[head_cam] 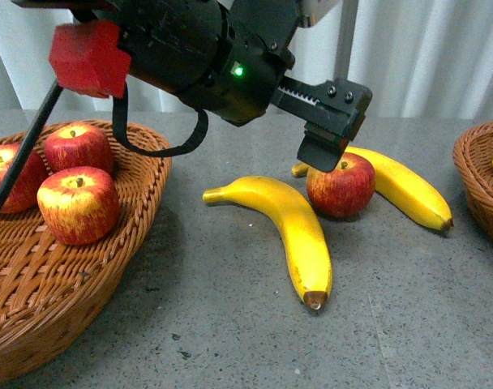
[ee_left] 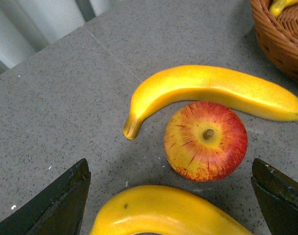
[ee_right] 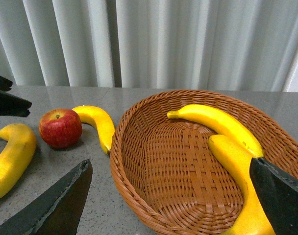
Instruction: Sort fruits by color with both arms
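Three apples [head_cam: 78,204] sit in the left basket [head_cam: 145,182]. One more apple [head_cam: 341,185] stands on the table [head_cam: 230,324] between two bananas [head_cam: 299,231], just beside the farther one. The left claw [head_cam: 326,146] hovers just above this apple, its jaws wide apart and empty. The right claw [ee_right: 171,166] hangs over the right basket [ee_right: 134,147], also wide open and holding nothing. Two more bananas [ee_right: 222,122] lie inside that basket.
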